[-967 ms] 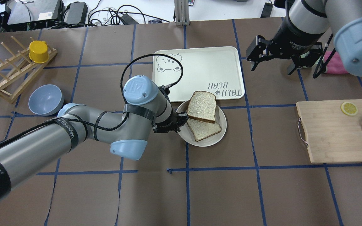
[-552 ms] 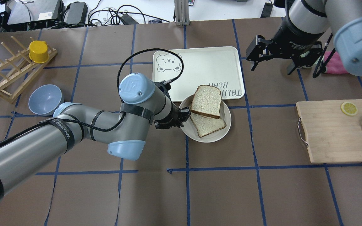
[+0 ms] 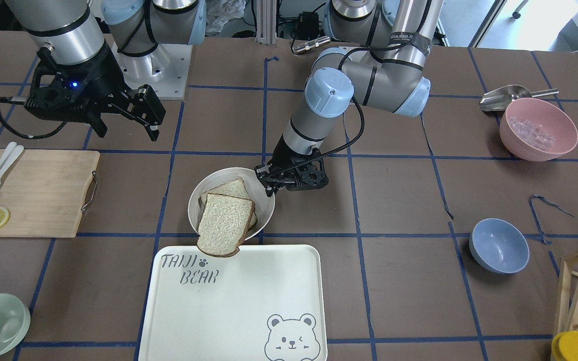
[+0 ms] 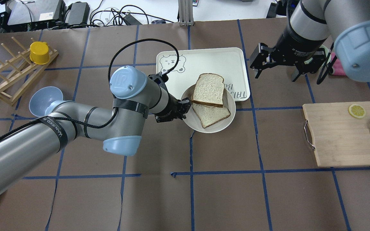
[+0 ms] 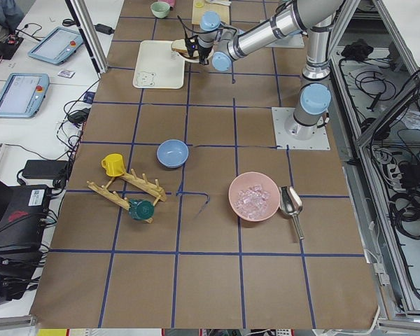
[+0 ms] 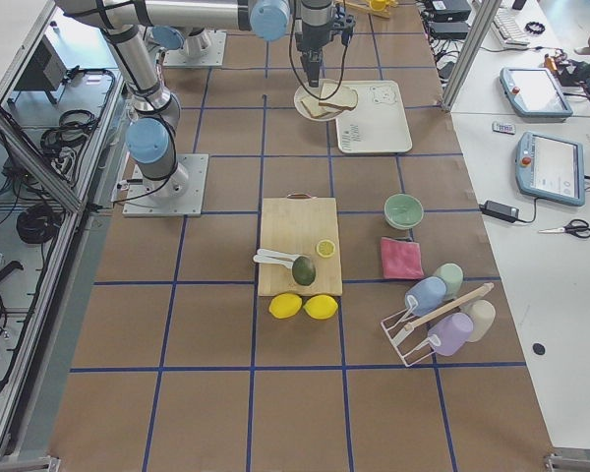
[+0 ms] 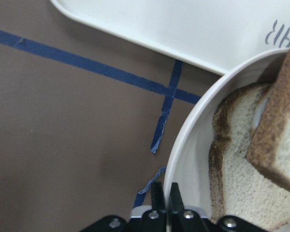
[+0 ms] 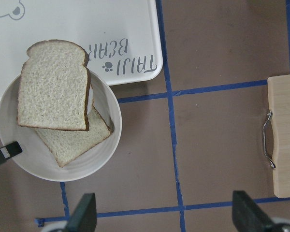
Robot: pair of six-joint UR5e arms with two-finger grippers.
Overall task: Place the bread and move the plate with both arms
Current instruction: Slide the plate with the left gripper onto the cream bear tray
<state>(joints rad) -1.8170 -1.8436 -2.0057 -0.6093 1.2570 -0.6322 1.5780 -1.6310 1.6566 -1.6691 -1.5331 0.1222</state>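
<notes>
Rack at far left with a yellow cup on it, blue bowl just beside it on the table. And now the left arm, reaching low across towards the middle. Left fingers are pinching the near-left rim of the plate, and the wrist camera shows them pressed tight, one on each side of the rim.

On to the plate itself: it hangs over the middle of the table, its far rim overlapping the near edge of the tray. It is lifted clear of the table. Bread is on it, tilted, leaning out over the far rim above the tray's printed corner. It lies on a second slice resting flat in the plate.

Further right, the right fingers hang above bare table just past the tray, spread wide, holding nothing, well apart from the plate. Last, at far right, a wooden board with a lemon slice on it.
</notes>
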